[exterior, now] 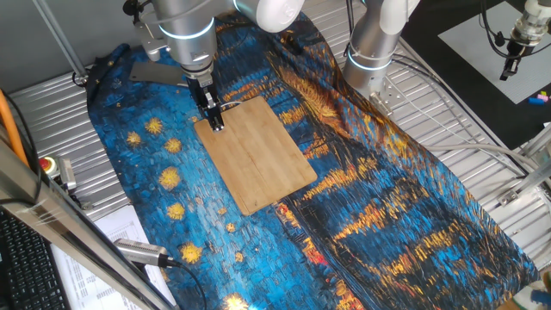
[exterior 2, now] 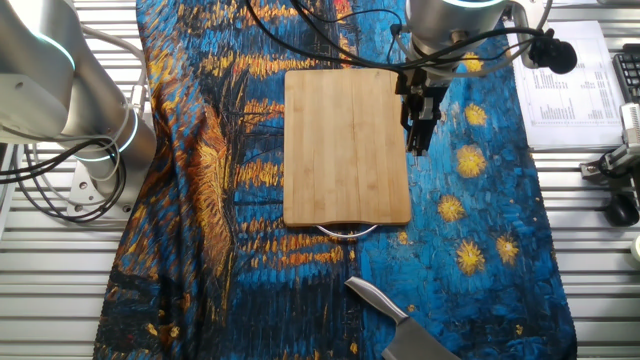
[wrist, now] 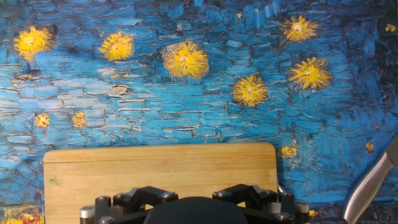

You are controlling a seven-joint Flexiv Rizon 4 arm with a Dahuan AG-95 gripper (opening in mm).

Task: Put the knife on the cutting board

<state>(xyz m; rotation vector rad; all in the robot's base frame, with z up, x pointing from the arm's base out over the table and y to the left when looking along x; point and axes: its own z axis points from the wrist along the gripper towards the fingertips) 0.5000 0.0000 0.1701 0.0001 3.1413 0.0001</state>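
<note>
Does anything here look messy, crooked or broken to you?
Only small things. The painted cloth lies in rumpled folds beside the cutting board. The knife lies off the board, partly cut off by the picture's edge. Nothing looks spilled or broken.

I'm seeing the cutting board point(exterior 2: 345, 145) showing matt, striped bamboo, the knife point(exterior 2: 385, 303) gleaming smooth metal, the cloth point(exterior: 405, 215) lying printed and creased.

The arm point(exterior: 185, 26) is built of smooth silver-grey cylindrical links with white rounded joint covers and thin glowing cyan rings. Black cables loop around its wrist. The gripper point(exterior: 213, 110) is black, with slim dark fingers point(exterior 2: 420, 125) and small silver screws on its body.
</note>
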